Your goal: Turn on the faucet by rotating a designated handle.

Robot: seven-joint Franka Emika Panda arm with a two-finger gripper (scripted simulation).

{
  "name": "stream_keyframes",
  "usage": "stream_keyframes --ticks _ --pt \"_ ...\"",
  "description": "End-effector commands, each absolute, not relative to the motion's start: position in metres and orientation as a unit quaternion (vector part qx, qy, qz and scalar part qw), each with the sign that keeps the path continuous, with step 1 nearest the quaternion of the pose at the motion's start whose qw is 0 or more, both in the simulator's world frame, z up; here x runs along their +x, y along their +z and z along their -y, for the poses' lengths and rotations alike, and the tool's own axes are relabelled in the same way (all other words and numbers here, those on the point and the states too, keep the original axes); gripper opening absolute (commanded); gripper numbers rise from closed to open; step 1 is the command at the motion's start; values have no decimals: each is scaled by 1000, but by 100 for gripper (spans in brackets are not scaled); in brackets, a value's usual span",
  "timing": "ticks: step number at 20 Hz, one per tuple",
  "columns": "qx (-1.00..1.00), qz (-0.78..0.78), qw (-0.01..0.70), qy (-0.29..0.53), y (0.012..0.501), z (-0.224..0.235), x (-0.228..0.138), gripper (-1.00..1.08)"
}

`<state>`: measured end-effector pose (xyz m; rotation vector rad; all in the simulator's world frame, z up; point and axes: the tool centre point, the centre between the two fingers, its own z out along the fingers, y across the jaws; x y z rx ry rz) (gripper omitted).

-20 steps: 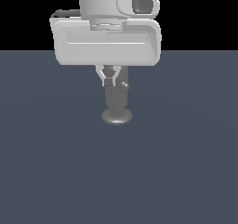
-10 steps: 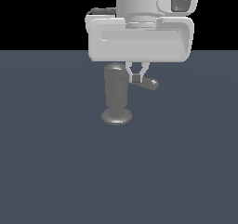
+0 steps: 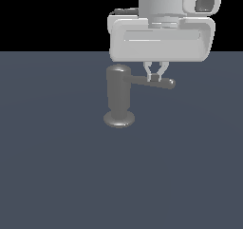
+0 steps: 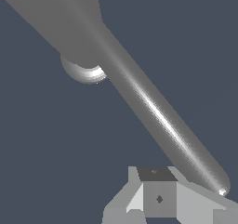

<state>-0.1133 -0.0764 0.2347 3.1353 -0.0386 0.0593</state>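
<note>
Grey metal all over: I've got the faucet (image 3: 118, 97) standing upright on the dark floor (image 3: 57, 176), its thin handle (image 3: 154, 82) sticking out level towards the exterior view's right. My gripper (image 3: 155, 77) hangs straight down onto that rod near its outer end, fingers close together, and from the wrist view one pad (image 4: 158, 197) sits right against the side of the rod, just short of its rounded tip; I can't tell whether they actually pinch it.
</note>
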Motion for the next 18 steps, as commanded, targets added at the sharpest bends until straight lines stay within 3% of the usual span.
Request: stream_keyframes --ticks 1,18 --pt "1000 13 3 18 234 79 -111 -100" --pt "1000 19 2 12 229 123 -67 -100"
